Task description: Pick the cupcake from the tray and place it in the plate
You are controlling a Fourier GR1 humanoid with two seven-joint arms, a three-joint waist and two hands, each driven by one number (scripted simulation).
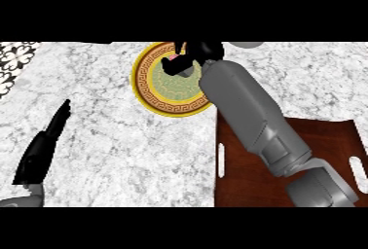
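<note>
A round plate (161, 92) with a gold patterned rim and a pale green centre lies at the back middle of the marble counter. My right hand (201, 49) reaches over its far right part, its fingers curled round the cupcake (174, 57), of which only a small pink and light bit shows. The cupcake hangs above the plate's upper area. The dark wooden tray (244, 180) with white handle slots sits at the front right, under my right forearm. At the left edge my left hand (45, 143) rests with straight fingers, away from everything.
A black-and-white patterned tile area (13, 61) shows at the far left corner. A grey rounded object (248, 44) peeks in at the top edge behind the right hand. Bare marble lies between the left hand and the tray.
</note>
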